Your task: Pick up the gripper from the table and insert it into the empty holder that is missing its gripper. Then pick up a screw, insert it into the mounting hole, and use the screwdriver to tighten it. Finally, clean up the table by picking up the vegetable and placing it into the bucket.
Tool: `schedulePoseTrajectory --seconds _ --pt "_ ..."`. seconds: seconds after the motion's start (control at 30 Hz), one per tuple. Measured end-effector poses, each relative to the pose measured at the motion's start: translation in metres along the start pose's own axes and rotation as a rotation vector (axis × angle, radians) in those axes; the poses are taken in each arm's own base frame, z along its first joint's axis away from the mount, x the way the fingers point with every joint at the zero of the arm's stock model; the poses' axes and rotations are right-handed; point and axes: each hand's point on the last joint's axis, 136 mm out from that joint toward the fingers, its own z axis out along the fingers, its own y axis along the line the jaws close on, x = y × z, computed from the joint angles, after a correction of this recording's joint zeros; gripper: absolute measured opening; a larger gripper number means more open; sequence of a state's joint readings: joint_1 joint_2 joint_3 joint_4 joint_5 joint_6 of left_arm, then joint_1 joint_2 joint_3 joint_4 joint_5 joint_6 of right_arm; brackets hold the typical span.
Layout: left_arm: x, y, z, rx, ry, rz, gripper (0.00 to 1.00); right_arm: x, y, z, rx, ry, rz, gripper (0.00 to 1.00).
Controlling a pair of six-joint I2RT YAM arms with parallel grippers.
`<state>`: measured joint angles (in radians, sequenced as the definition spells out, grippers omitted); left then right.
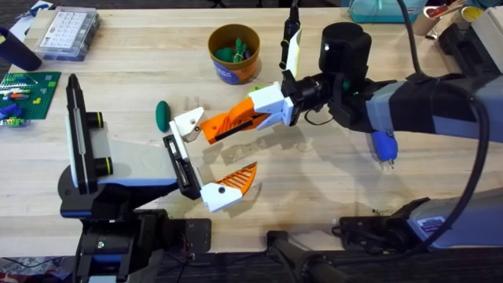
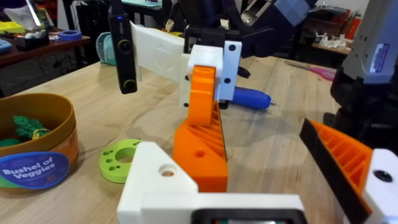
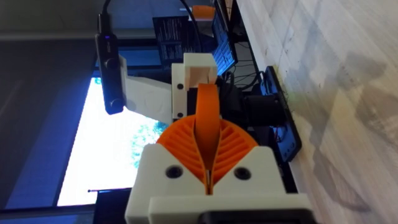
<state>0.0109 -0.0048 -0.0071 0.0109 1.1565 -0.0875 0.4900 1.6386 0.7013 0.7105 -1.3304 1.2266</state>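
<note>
Left gripper [image 1: 206, 169]: parted, one white base bare, nothing held.
Orange ribbed plastic wedge finger [image 1: 230, 122]: clamped in right gripper [image 1: 263, 110], heel touching that bare white holder block [image 1: 188, 122].
Blue-handled screwdriver [image 1: 384, 147]: on wooden surface [image 1: 314, 177].

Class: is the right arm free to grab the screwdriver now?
Probably not: the right gripper is shut on the orange gripper, though the screwdriver lies unobstructed beside that arm.

A robotics lab or workshop. Around the pale wooden table [image 1: 330, 177] stand a clear compartmented parts box [image 1: 69, 31] at its far left corner, a green brick board [image 1: 27, 90] at its left edge, and cluttered workbenches [image 2: 37, 46] beyond.
</note>
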Motion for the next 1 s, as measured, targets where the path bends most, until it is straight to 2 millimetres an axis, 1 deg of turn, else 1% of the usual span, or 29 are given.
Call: schedulePoseTrajectory --seconds 0.13,0.3,0.77,1.0 --pt "-0.001 0.003 0.000 -0.018 0.004 -0.014 0.988 0.001 -0.001 0.000 0.002 0.002 0.013 0.015" --pt "0.005 0.004 0.000 -0.023 0.021 -0.047 0.988 -0.001 0.004 0.000 -0.010 -0.006 -0.046 0.015" --pt "0.007 0.005 0.000 -0.029 0.027 -0.057 0.988 -0.005 0.001 0.000 -0.001 -0.030 -0.024 0.015" --pt "0.008 0.008 -0.001 -0.049 0.029 -0.062 0.988 -0.008 -0.003 0.006 0.013 -0.054 -0.022 0.014"
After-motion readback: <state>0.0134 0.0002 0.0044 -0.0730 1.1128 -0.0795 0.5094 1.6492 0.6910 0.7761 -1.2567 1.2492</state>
